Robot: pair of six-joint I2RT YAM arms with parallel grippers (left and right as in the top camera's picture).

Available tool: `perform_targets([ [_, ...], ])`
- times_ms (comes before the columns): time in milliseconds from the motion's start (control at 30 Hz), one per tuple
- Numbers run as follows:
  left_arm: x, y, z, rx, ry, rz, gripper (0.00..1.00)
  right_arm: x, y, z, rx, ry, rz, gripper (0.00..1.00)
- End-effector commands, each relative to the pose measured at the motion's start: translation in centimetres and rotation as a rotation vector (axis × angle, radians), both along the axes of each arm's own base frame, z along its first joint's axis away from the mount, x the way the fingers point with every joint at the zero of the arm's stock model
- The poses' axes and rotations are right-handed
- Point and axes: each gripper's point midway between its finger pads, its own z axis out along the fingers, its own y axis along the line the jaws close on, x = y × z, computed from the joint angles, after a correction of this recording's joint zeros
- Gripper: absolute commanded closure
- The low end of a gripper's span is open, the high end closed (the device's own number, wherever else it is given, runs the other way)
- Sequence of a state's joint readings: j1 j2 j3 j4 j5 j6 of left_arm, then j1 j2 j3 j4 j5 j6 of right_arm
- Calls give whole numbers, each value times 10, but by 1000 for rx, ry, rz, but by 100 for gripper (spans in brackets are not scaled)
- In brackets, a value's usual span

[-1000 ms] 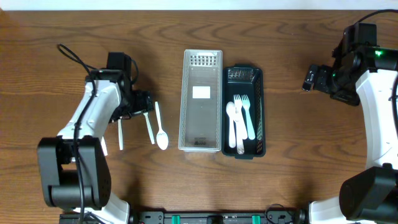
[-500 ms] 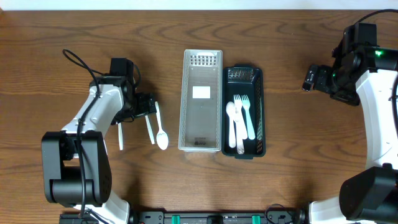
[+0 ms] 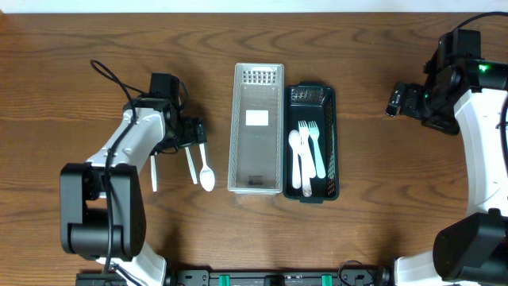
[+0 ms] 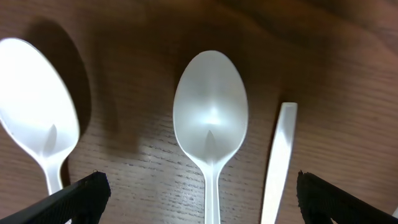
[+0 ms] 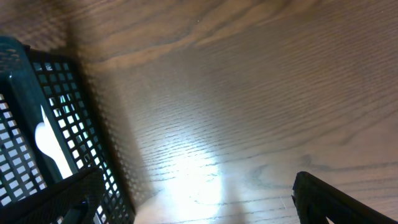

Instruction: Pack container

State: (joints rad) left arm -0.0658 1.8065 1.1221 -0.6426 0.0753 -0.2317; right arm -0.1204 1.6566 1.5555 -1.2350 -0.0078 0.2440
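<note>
My left gripper point(image 3: 190, 132) is open and hangs low over three white plastic spoons on the table. In the left wrist view its jaws point(image 4: 205, 202) straddle the handle of the middle spoon point(image 4: 210, 118), without touching it. A second spoon point(image 4: 37, 112) lies to the left and the handle end of a third spoon point(image 4: 280, 155) to the right. From overhead I see the middle spoon's handle point(image 3: 191, 165) and the third spoon's handle. My right gripper point(image 3: 403, 100) is open and empty over bare wood.
A clear grey container point(image 3: 258, 184) stands mid-table. Against its right side is a dark green basket point(image 3: 331, 135) holding several white forks and spoons. Its mesh corner point(image 5: 56, 112) shows in the right wrist view, left of the right jaws point(image 5: 199, 199).
My left gripper has shifted a little to the right, over the spoons. The spoons, containers and right arm have not moved.
</note>
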Motion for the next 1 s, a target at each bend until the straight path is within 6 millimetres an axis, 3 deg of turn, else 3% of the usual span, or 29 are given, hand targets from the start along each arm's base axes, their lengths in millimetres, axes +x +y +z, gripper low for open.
perform_targets([
  [0, -5, 2, -12, 12, 35, -9, 2, -1, 0, -1, 1, 2, 13, 1],
  [333, -12, 4, -39, 24, 110, -8, 2, -1, 0, -1, 1, 5, 13, 1],
  [567, -12, 4, -39, 24, 109, -10, 2, -1, 0, -1, 0, 5, 16, 1],
  [733, -5, 3, -21, 20, 51, -11, 2, -2, 0, -1, 1, 8, 16, 1],
  [967, 7, 3, 21, 14, -75, -16, 2, -2, 0, -1, 1, 9, 16, 1],
])
